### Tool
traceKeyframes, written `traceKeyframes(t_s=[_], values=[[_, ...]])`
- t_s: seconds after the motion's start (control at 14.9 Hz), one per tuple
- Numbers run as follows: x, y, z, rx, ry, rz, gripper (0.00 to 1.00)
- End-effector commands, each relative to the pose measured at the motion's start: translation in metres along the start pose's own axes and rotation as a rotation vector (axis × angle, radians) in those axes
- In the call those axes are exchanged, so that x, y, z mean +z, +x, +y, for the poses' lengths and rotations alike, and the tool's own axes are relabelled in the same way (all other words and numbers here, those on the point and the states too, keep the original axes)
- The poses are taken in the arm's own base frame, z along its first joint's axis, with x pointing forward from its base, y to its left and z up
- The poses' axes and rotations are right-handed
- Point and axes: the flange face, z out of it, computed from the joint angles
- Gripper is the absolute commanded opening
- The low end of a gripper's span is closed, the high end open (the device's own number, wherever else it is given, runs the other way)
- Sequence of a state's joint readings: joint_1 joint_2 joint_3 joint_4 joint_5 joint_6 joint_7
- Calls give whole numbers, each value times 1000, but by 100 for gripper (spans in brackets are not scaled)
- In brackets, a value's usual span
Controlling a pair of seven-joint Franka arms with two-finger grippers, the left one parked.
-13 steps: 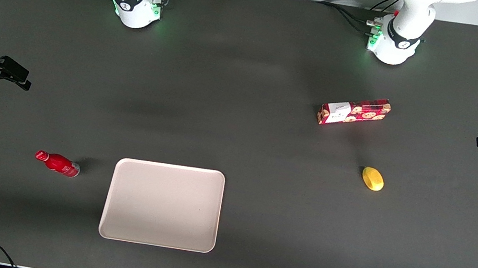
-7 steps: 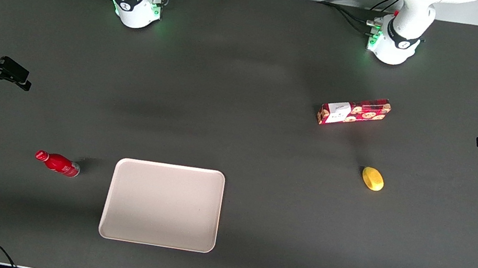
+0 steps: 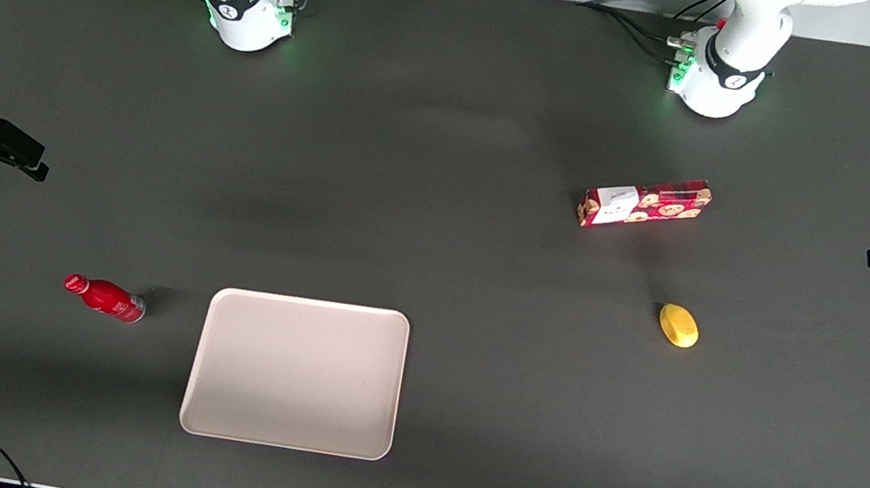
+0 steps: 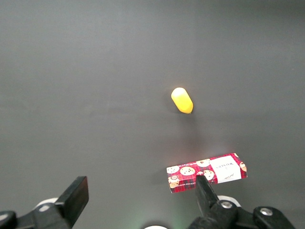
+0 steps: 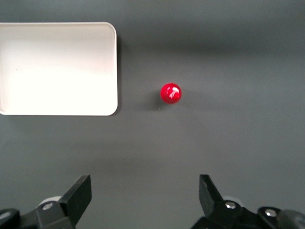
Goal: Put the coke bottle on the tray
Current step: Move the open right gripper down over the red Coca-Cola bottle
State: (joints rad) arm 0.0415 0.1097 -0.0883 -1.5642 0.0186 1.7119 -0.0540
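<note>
The coke bottle (image 3: 104, 297), small and all red, stands upright on the dark table beside the tray; the right wrist view shows its red cap from above (image 5: 171, 93). The tray (image 3: 297, 372) is large, pale cream-pink and empty, and shows in the right wrist view too (image 5: 57, 69). My right gripper (image 3: 26, 153) hangs high over the working arm's end of the table, farther from the front camera than the bottle. Its jaws stand wide open and empty in the right wrist view (image 5: 144, 191), with the bottle well apart from them.
A long red snack box (image 3: 645, 203) and a yellow oval fruit (image 3: 678, 325) lie toward the parked arm's end of the table. Both show in the left wrist view, the box (image 4: 207, 172) and the fruit (image 4: 182, 100).
My right gripper has shifted a little nearer to the front camera. The bottle and the tray have not moved.
</note>
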Motion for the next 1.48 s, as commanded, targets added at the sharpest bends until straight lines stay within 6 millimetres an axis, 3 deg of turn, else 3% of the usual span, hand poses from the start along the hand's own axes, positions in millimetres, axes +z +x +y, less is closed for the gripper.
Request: traceKeyframes(t_s=[0.0, 0.4, 0.74, 1.14, 1.41], values=[[16, 45, -2, 3, 4, 0, 100], [78, 106, 4, 1, -20, -7, 100], [142, 125, 7, -40, -27, -24, 100], [202, 113, 14, -37, -40, 1, 100], [232, 91, 23, -24, -39, 19, 100]])
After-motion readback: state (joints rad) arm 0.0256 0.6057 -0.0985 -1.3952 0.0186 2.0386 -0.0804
